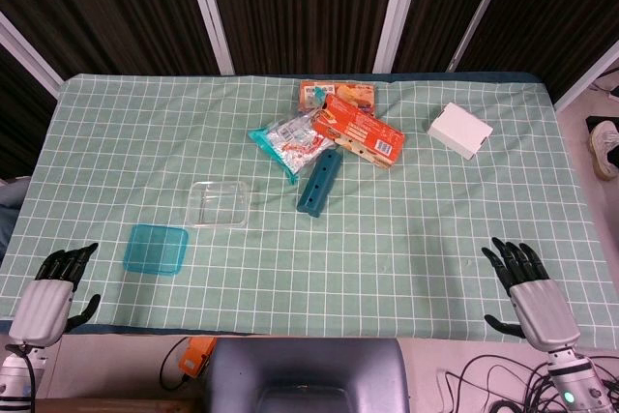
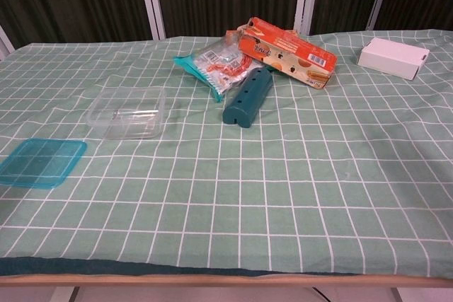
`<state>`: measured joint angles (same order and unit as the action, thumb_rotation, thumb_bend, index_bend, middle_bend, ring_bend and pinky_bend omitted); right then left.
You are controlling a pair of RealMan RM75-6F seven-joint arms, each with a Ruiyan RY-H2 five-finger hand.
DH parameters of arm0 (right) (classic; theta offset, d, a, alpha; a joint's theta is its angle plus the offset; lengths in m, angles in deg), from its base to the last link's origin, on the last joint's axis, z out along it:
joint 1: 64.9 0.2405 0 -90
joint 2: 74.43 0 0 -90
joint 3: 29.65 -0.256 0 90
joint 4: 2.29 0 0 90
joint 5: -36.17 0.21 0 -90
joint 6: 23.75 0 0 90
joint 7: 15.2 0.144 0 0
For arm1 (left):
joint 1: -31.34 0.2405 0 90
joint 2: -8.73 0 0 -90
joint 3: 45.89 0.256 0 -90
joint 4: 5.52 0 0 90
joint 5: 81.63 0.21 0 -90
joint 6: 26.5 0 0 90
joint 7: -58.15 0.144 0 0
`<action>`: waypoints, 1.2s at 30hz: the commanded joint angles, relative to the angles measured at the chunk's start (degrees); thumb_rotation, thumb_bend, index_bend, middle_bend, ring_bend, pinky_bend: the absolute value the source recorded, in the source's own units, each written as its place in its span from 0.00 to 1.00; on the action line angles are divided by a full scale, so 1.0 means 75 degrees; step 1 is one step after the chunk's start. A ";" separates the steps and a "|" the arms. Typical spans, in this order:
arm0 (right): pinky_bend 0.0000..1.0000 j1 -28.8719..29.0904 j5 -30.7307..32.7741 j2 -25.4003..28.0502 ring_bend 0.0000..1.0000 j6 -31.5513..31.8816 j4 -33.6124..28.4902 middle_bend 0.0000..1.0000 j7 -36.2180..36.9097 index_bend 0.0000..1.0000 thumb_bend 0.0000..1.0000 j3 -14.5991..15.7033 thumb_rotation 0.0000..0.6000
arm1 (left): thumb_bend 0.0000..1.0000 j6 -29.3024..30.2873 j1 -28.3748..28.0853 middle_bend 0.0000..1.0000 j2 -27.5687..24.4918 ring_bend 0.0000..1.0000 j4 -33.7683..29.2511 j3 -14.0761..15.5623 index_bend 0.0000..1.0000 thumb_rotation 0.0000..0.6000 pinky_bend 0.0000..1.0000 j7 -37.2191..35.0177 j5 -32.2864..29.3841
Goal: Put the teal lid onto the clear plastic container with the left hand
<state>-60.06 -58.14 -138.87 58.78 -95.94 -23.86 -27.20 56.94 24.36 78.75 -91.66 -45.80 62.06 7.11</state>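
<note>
While the left hand (image 1: 53,292) hovers empty with fingers spread above the table edge, the flat square teal plastic lid (image 1: 155,249) lies just ahead-right of it, within easy reach, and the clear rectangular plastic container (image 1: 220,203) sits open just beyond.

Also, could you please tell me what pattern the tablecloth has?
The tablecloth is pale green with a white grid of squares, clearest in the chest view.

Table under a checked cloth, dark panels behind

A green cloth (image 1: 406,239) with white grid lines is covering the table; dark panels (image 1: 300,7) split by white bars (image 1: 206,7) are standing at 12 o'clock, cables (image 1: 493,374) are trailing over pale floor at 5 o'clock.
</note>
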 commanded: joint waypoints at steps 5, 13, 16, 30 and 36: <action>0.00 0.0003 0.0051 0.0044 0.00 -0.0036 0.0004 0.00 0.0105 0.00 0.16 -0.0001 1.00 | 0.32 -0.0341 -0.0503 0.01 0.0018 0.00 0.0495 0.0011 0.00 1.00 0.02 -0.1174 0.0577; 0.00 0.0062 0.0271 -0.0098 0.00 -0.0211 -0.0007 0.00 -0.0209 0.00 0.16 -0.0090 1.00 | 0.26 -0.2525 -0.2313 0.00 0.0292 0.00 0.2730 0.0220 0.00 1.00 0.00 -0.4164 0.1184; 0.00 0.0069 0.0421 -0.0179 0.00 -0.0257 -0.0028 0.00 -0.0384 0.00 0.16 -0.0154 1.00 | 0.26 -0.2843 -0.2748 0.00 0.0529 0.00 0.3447 0.0389 0.00 1.00 0.00 -0.5316 0.1407; 0.00 0.0068 0.0727 -0.0291 0.00 -0.0299 -0.0031 0.00 -0.0674 0.00 0.16 -0.0265 1.00 | 0.24 -0.3253 -0.3529 0.00 0.1786 0.00 0.5978 0.1283 0.00 1.00 0.00 -0.7145 0.1993; 0.00 0.0090 0.0728 -0.0277 0.00 -0.0341 -0.0053 0.00 -0.0685 0.00 0.16 -0.0253 1.00 | 0.24 -0.3270 -0.3690 0.00 0.1983 0.00 0.6285 0.1479 0.00 1.00 0.00 -0.7375 0.2032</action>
<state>-59.39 -52.67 -140.96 56.23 -96.33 -29.01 -29.12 32.46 -3.21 93.51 -44.62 -34.80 6.84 22.30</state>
